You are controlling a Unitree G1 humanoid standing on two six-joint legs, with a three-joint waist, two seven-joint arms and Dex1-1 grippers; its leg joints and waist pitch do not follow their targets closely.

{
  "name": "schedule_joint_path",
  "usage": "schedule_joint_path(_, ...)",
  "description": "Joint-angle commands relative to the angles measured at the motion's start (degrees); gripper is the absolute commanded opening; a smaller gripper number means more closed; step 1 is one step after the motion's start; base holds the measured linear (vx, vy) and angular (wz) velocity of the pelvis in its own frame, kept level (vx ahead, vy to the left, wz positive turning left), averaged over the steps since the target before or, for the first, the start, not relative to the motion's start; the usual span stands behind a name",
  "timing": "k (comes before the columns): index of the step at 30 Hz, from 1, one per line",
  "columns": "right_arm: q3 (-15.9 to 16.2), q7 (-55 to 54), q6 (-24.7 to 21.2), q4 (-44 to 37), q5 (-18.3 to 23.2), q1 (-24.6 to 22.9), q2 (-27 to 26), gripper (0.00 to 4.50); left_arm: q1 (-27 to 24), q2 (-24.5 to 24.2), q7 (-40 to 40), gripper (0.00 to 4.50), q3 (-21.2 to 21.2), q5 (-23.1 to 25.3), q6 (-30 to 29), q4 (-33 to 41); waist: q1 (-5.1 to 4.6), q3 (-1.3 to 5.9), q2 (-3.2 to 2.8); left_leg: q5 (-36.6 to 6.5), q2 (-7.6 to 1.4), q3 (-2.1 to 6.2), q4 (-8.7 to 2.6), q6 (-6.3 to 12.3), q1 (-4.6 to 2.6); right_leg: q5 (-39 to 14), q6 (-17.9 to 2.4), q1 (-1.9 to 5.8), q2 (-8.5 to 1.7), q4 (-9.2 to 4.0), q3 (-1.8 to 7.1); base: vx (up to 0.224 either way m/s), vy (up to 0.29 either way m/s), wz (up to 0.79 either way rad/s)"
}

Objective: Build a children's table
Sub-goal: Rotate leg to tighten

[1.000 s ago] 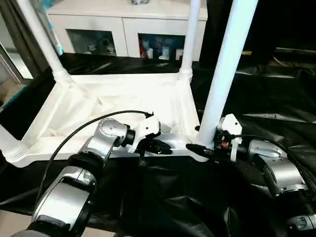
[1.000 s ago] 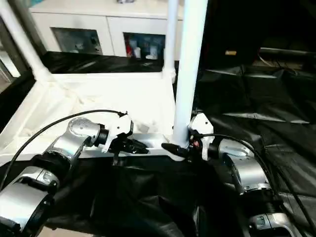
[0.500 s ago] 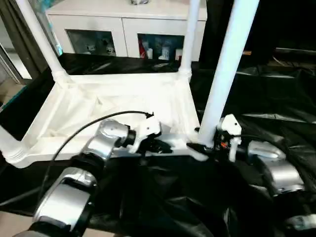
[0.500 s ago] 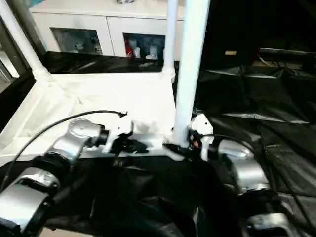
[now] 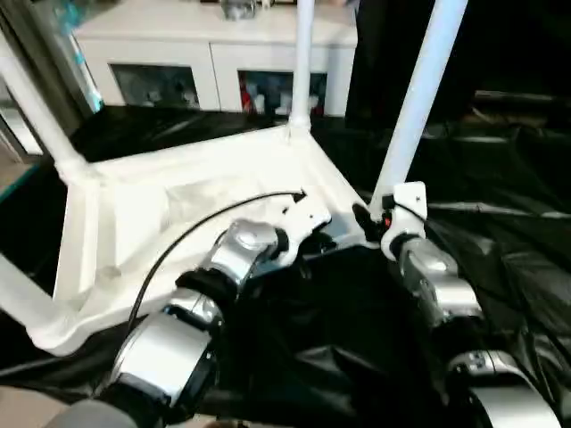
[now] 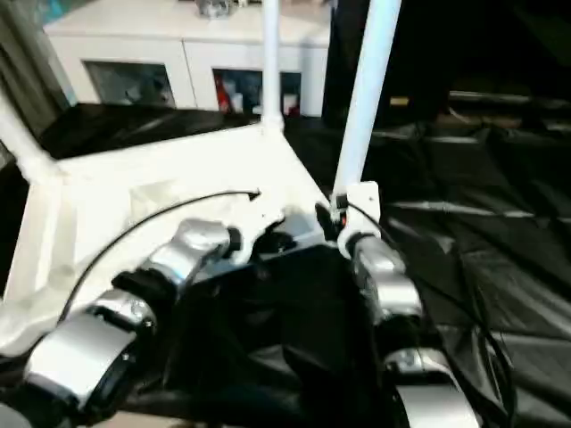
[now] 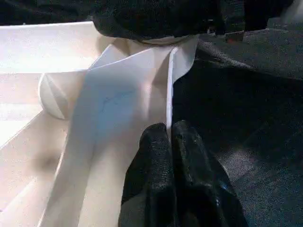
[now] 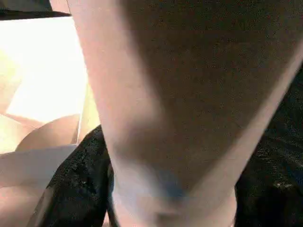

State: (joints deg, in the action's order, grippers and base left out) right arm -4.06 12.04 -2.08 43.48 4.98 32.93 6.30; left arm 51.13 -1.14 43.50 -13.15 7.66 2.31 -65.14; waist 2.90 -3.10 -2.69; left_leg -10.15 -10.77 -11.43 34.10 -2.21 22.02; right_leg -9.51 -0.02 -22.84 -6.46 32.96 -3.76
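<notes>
The white children's table (image 5: pixel 76 250) lies upside down on a black sheet, its ribbed underside facing up and its legs standing in the corner sockets. My left gripper (image 5: pixel 332 241) is shut on the thin near rim (image 7: pixel 166 94), close to the near right corner, with its fingers (image 7: pixel 154 156) pinching the edge. My right gripper (image 5: pixel 368 218) is shut on the foot of the near right leg (image 5: pixel 415 107), just above its socket. In the right wrist view that leg (image 8: pixel 180 94) rises close up beside a black finger (image 8: pixel 78 184).
A white cabinet (image 5: pixel 205 36) with glass doors stands behind the table. The crinkled black sheet (image 5: pixel 500 178) covers the floor to the right and front. The other legs (image 5: pixel 302 62) rise at the back and the left (image 5: pixel 36 116).
Both arms have reached forward, and the table has turned with them: its near right corner moved away from me and its near left corner swung closer. Both grips have held.
</notes>
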Motion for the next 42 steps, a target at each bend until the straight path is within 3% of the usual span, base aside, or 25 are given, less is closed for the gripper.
schedule_joint_path(1,5.3,5.7,-0.1,1.7,-0.2,-1.5,-5.1,3.46,2.5,0.4,-4.8,0.0,2.3,-0.7,0.9,0.4,-0.31,3.62,0.65,-23.2,-1.72,1.47,-5.09,0.36,-1.67,-24.1,-9.3,1.47,-2.26,-5.09,1.19,0.0,0.0,0.0)
schedule_joint_path(5,5.8,9.2,1.5,0.1,-0.4,-1.8,-3.2,3.66,1.5,-0.7,0.1,0.0,1.8,-1.1,2.9,1.2,-0.75,3.66,0.85,-21.8,-1.73,1.61,-5.2,1.09,-0.93,-23.1,-9.4,2.03,-2.37,-4.71,1.13,0.0,0.0,0.0)
schedule_joint_path(10,6.7,19.3,1.4,-4.9,1.0,-3.6,2.6,3.66,-0.5,-3.2,8.8,0.0,0.7,-1.9,5.7,3.1,-0.9,3.91,1.01,-18.8,-1.88,1.3,-4.88,2.84,-0.87,-18.4,-11.4,2.18,-2.33,-4.29,1.4,0.0,0.0,0.0)
schedule_joint_path(17,8.1,38.3,-1.2,-15.2,4.8,-7.9,13.2,3.66,-4.4,-8.1,26.4,0.0,0.5,-5.5,7.5,7.1,0.5,4.61,0.93,-9.0,-2.34,0.68,-3.74,7.59,-0.59,-4.2,-16.4,2.85,-2.07,-2.17,1.35,0.024,-0.004,0.0)
schedule_joint_path(19,8.6,41.8,-2.1,-17.2,5.6,-9.0,15.2,3.66,-5.0,-9.1,29.2,0.0,0.7,-6.2,7.0,7.9,1.14,4.67,1.0,-8.3,-2.44,0.43,-3.51,8.69,-0.97,-2.0,-17.6,2.45,-2.02,-1.85,1.48,0.0,0.0,0.0)
schedule_joint_path(24,10.1,48.1,-2.2,-19.8,6.1,-10.7,18.7,3.66,-6.0,-11.4,31.7,0.0,0.4,-6.1,8.3,8.7,2.15,4.49,0.8,-9.7,-2.61,0.41,-3.69,7.85,-1.1,-4.8,-17.0,2.34,-2.19,-2.07,1.58,0.0,0.0,0.0)
schedule_joint_path(25,10.5,49.8,-2.5,-20.7,6.2,-11.1,19.5,3.66,-6.3,-12.0,32.0,0.0,0.3,-5.7,8.8,9.0,2.23,4.29,0.84,-11.8,-2.59,0.47,-3.97,6.44,-1.13,-8.3,-16.3,2.33,-2.24,-2.46,1.58,0.0,0.0,0.0)
schedule_joint_path(31,10.9,50.9,-3.5,-21.5,6.6,-11.2,19.9,3.32,-6.8,-12.9,33.2,0.0,0.4,-5.2,9.0,9.6,2.18,4.05,1.03,-14.1,-2.59,0.59,-4.36,3.83,-1.2,-14.3,-14.2,2.15,-2.34,-3.05,1.74,0.0,0.0,0.0)
schedule_joint_path(37,11.1,51.7,-4.2,-22.0,7.3,-11.6,19.4,2.83,-7.1,-13.1,33.3,0.0,0.3,-5.1,9.3,9.8,2.23,4.3,0.99,-11.6,-2.54,0.6,-4.14,4.62,-1.02,-10.7,-14.7,2.22,-2.26,-2.61,1.68,0.0,0.0,0.0)
schedule_joint_path(42,10.4,48.9,-5.8,-21.3,7.3,-12.4,18.0,2.75,-7.0,-12.6,31.3,0.0,0.3,-4.5,9.0,9.8,2.26,4.26,0.93,-11.4,-2.5,0.56,-4.08,4.99,-1.03,-10.8,-14.8,2.16,-2.24,-2.63,1.66,0.0,0.0,0.0)
